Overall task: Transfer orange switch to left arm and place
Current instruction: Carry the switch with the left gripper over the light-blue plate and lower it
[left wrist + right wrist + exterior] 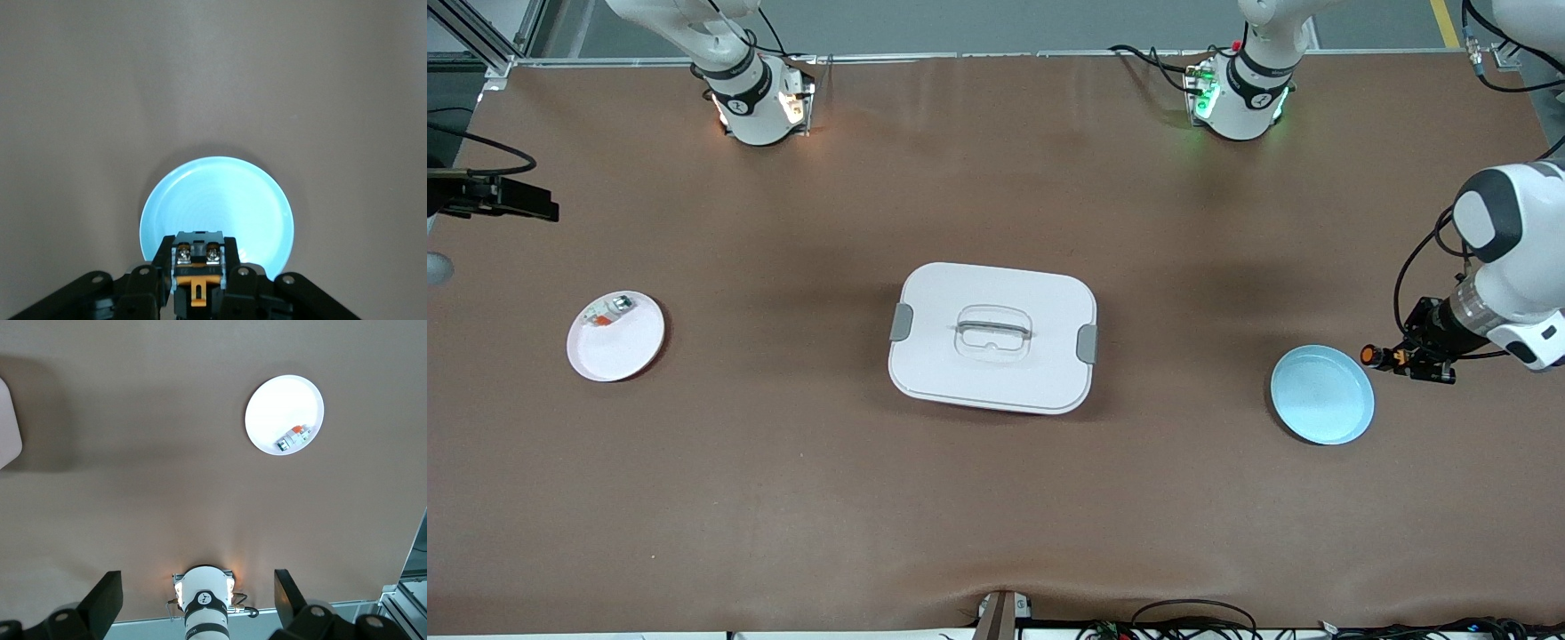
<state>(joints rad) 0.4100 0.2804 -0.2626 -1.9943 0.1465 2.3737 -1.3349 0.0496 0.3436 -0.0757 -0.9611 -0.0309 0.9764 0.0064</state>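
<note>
My left gripper (1384,357) is shut on the orange switch (1371,356), a small black part with an orange end. It hangs by the rim of the blue plate (1322,394), toward the left arm's end of the table. In the left wrist view the orange switch (197,267) sits between the fingers of the left gripper (197,263), with the blue plate (217,200) below. The white box (993,336) stands mid-table. My right gripper (547,211) waits open and holds nothing at the right arm's end; its wrist view shows the right gripper (198,590) wide apart.
A pale pink plate (618,351) lies toward the right arm's end, carrying a small silver-white piece with a red bit (607,313). The right wrist view shows that plate (277,407), the piece (293,437) and a corner of the box (7,423).
</note>
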